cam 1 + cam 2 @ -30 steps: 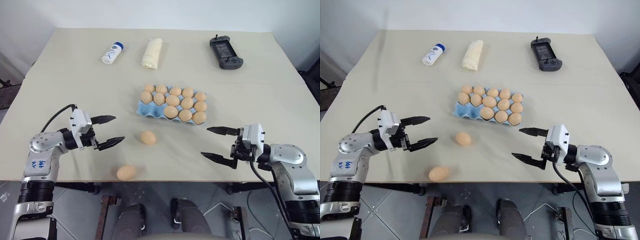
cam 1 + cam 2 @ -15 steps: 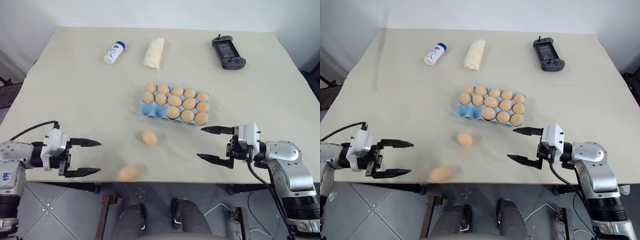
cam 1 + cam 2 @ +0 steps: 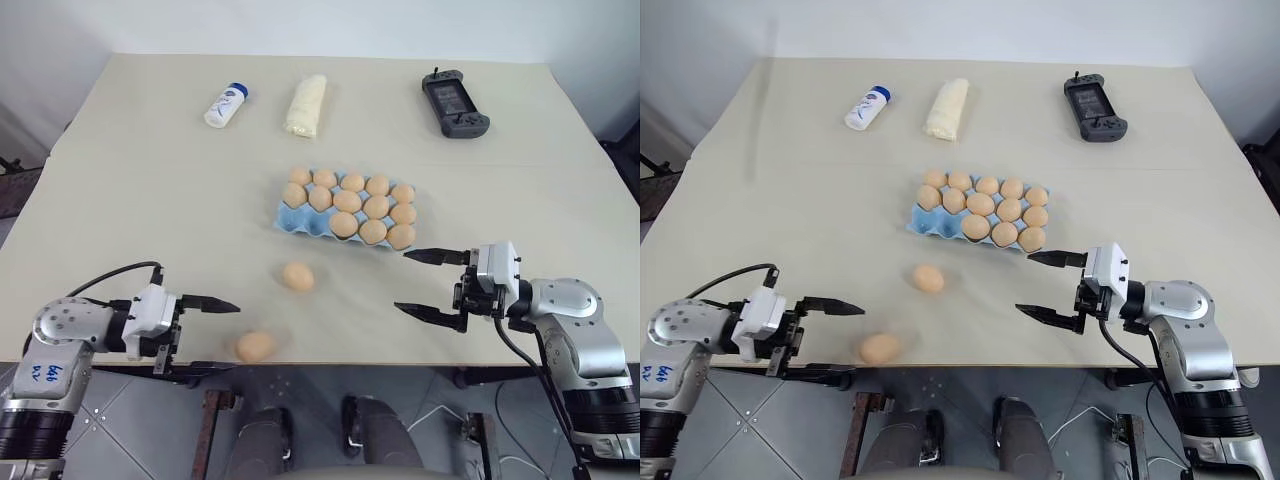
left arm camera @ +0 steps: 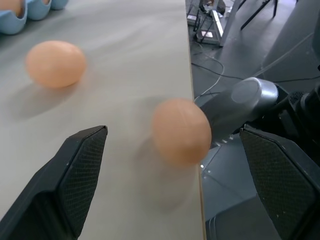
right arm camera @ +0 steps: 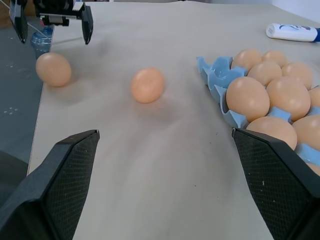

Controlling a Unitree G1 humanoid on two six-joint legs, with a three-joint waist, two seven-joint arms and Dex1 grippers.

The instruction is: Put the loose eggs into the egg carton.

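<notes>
The egg carton [image 3: 343, 213] sits at the centre of the table [image 3: 120, 190], its light blue cups nearly all filled with tan-brown eggs; two cups at its lower left corner [image 3: 290, 221] show bare blue. Two loose eggs lie on the table below the carton: one egg [image 3: 297, 276] in the lower middle of the frame, the other egg [image 3: 254, 347] at the very front edge, lower left of centre. The left tool [image 3: 215, 335] reaches in level from the lower left, fingers spread, pointing at the edge egg and just short of it. The right tool [image 3: 422, 283] hangs level at the lower right, fingers spread wide, holding nothing, near the carton's lower right corner.
</notes>
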